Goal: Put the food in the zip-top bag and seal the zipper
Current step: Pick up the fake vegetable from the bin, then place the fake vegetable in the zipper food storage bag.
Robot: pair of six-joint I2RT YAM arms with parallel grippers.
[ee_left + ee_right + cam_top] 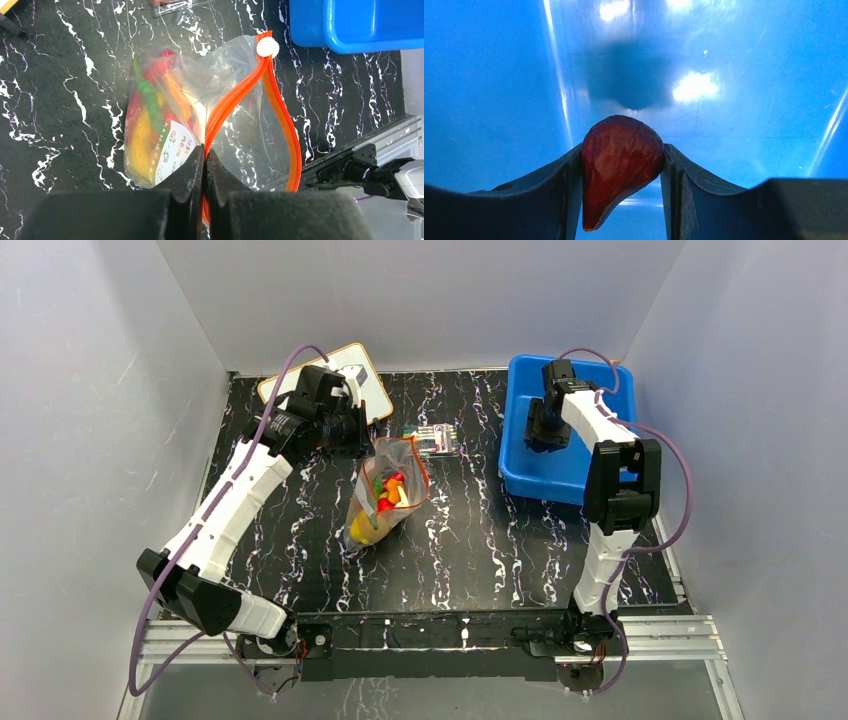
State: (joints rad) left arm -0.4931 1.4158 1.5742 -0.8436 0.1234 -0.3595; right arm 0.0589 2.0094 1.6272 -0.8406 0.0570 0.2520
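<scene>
On the black marbled worktop (480,570), the blue tub (520,468) sits at the far right corner. The zip-top bag (250,145) lies mid-worktop with toy foods (150,125) inside. The step in hand looks like loading. The right gripper (624,150), down in the tub, clasps a dark red piece (621,160) on both sides. The left gripper (205,155) is clamped on the zipper (235,90), and the bag's mouth is agape. Next, the piece needs lifting clear and carrying to that mouth. The rest of the tub's inside looks empty, and what food the piece is meant to be is hard to tell.

No text legible in any view. The zip-top bag (250,135) carries a white label (175,150) with small dark print and a green edge; characters are too small and creased to read. Marker pack (437,439) shows printing, unreadable. Board (368,382) at the back has a dark mark, not decipherable.
</scene>
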